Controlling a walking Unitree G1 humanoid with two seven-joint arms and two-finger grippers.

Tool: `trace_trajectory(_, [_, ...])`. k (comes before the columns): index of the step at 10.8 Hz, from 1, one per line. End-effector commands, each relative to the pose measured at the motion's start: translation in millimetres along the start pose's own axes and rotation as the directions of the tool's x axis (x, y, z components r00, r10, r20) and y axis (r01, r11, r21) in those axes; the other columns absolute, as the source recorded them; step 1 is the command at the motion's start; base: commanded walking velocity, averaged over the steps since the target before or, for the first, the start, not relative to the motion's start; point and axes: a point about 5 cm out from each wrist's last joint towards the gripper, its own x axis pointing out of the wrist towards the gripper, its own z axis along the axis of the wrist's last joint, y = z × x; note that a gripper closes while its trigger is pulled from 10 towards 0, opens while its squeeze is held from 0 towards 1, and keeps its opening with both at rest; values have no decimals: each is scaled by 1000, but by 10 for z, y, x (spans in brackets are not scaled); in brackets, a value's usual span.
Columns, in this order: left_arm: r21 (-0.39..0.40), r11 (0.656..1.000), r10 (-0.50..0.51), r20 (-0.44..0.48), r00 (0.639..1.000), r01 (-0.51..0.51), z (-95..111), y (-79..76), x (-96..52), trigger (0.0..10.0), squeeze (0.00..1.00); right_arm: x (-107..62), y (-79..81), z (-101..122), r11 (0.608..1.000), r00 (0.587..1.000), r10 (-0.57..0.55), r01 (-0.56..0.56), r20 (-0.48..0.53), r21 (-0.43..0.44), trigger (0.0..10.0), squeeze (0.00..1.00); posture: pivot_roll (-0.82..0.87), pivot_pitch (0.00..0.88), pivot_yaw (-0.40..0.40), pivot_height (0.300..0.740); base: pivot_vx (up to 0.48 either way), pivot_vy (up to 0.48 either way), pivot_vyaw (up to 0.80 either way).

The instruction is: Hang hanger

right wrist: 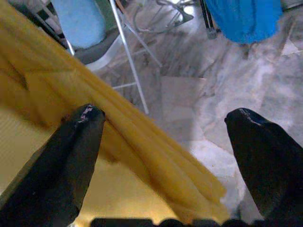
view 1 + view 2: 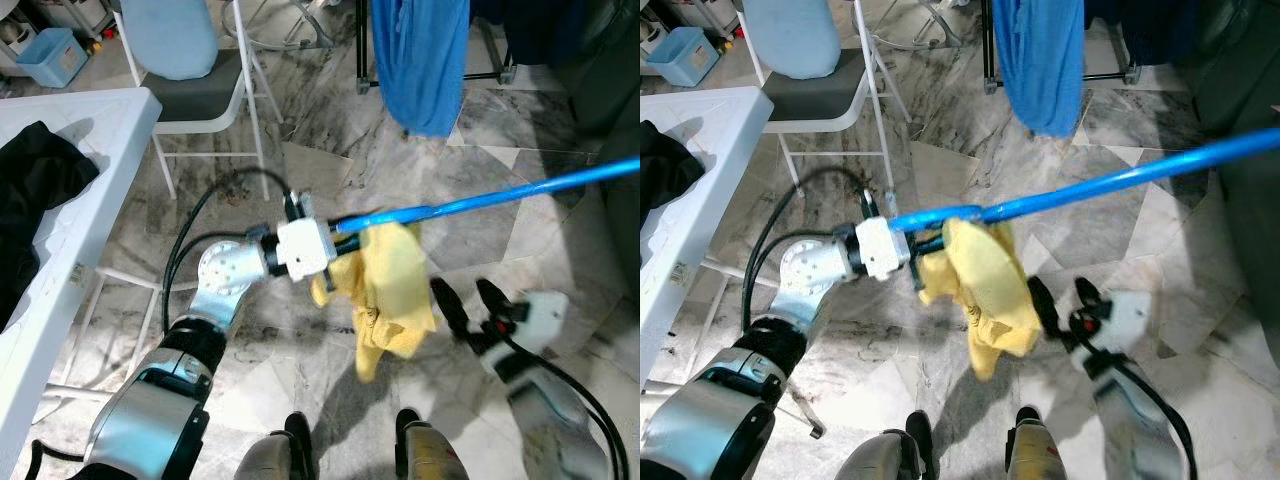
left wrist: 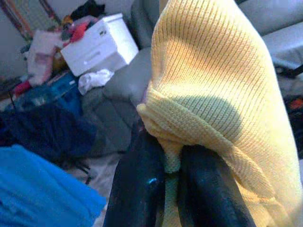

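Left end effector [image 2: 335,262]: raised in front of the body, fingers [image 3: 142,189] pressed together on a fold of the yellow knit garment [image 2: 392,290]; grip looks firm in the left wrist view
Yellow garment: held up by the left end effector beneath the blue pole [image 2: 500,198] close to the pole's near end, most of the cloth hanging below it toward the floor
Hanger: no separate hanger frame can be made out; if one is inside the garment, it is hidden by the cloth
Right end effector [image 2: 468,299]: low on the right, just beside the hanging cloth, fingers [image 1: 78,142] spread wide and holding nothing; the yellow cloth lies across its wrist view
Blue pole: runs from beside the left end effector up and away to the right; what supports it cannot be told
Progress, judged: garment still held in the left end effector; left to do, hang it up and release the pinch
Bench [image 2: 90,180]: white, on the left, carrying a dark garment [image 2: 35,190]
Further back: white folding chair [image 2: 200,95] with a pale blue cushion, a blue cloth [image 2: 420,60] hanging from a dark rack, a blue bin [image 2: 50,55]
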Motion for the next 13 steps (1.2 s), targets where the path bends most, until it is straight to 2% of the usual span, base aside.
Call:
trace_trajectory(1, [14, 1000, 11, 15, 1000, -11, 29, 36, -43, 0, 0, -18, 13, -83, 1000, 1000, -5, 5, -26, 13, 10000, 1000, -189, 303, 175, 740, 0, 0, 0])
trace_trajectory(3, [13, 1000, -18, 75, 997, 17, 124, 29, 13, 0, 0, 62, 47, -103, 1000, 1000, 9, -9, -30, 10, 10000, 1000, -186, 303, 179, 740, 0, 0, 0])
trace_trajectory(5, [26, 1000, -11, 92, 996, 9, 159, 69, 76, 0, 0, 102, 147, -147, 999, 999, 42, -41, -35, 26, 10000, 1000, -189, 302, 180, 740, 0, 0, 0])
trace_trajectory(10, [65, 996, 59, 80, 995, -65, 215, 307, 200, 0, 0, 22, 314, -327, 991, 987, 122, -116, -103, 63, 10000, 973, -201, 306, 185, 740, 0, 0, 0])
trace_trajectory(12, [84, 993, 71, 120, 990, -81, 303, 385, 252, 0, 0, 22, 326, -381, 992, 986, 113, -106, -125, 63, 10000, 945, -200, 307, 190, 740, 0, 0, 0])
trace_trajectory(13, [88, 989, 109, 140, 984, -122, 360, 462, 280, 0, 0, 34, 322, -426, 994, 985, 96, -88, -144, 63, 10000, 922, -195, 307, 191, 740, 0, 0, 0])
